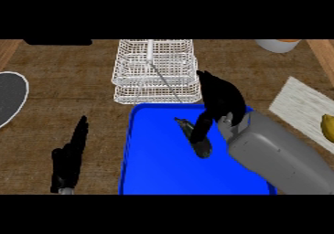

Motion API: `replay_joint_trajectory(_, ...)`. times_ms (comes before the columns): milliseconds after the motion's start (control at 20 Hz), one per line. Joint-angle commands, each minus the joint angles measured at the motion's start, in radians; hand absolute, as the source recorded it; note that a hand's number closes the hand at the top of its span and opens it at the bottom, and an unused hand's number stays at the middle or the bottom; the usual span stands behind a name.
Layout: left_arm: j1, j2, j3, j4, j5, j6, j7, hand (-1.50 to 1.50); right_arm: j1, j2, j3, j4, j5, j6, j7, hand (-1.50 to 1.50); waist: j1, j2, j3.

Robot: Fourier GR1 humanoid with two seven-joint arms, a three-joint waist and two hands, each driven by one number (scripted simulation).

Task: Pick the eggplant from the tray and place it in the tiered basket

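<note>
Right hand [220, 98]: black, on a grey forearm that comes in from the lower right. It is over the far right part of the tray. The palm and the upper fingers look like one dark mass pointing to the basket. One finger or the thumb [202, 130] goes down and to the left, and its tip is on the eggplant. Whether the other fingers curl round the eggplant, I cannot tell; the hand hides that part.

Eggplant [196, 139]: small, long and dark, with a glossy skin and a pointed end to the upper left. It lies on the tray, near the tray's middle, just under the right hand.

Tray [152, 160]: bright blue, flat and smooth, rectangular with rounded corners. It is in the middle of the counter, and its far edge is just beside the basket.

Basket [154, 68]: white wire mesh, in tiers, square in shape, with a thin rod that slants across it. It stands behind the tray.

Left hand [71, 155]: black, at the lower left, beside the tray and apart from it. The fingers are straight and close together, pointing up. It holds nothing.

Counter [74, 100]: brown wood with a visible grain.

Plate [3, 100]: dark grey, round, with a white rim, at the left edge.

Mat [301, 103]: pale, woven, at the right.

Lemon [330, 129]: yellow, on the mat, cut by the right edge.
</note>
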Motion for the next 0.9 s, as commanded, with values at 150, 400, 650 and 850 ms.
replay_joint_trajectory(150,0.028,0.014,0.019,0.016,0.015,-0.025,-0.005,0.00,-0.013,0.059,0.072,0.142,0.015,0.128,0.150,-1.50,0.003,0.005,-0.004)
replay_joint_trajectory(400,0.025,-0.005,0.009,0.021,-0.006,-0.008,0.001,0.00,-0.057,0.130,0.042,0.195,-0.011,0.152,0.210,-1.50,0.001,0.004,-0.004)
replay_joint_trajectory(650,0.010,-0.031,-0.005,0.037,-0.015,-0.006,0.021,0.00,-0.050,0.196,0.045,0.223,0.020,0.139,0.198,-1.50,-0.003,0.005,-0.004)
replay_joint_trajectory(850,-0.020,-0.022,0.026,0.073,-0.002,-0.020,-0.001,0.00,-0.044,0.212,0.068,0.265,0.014,0.184,0.215,-1.50,-0.006,0.005,-0.005)
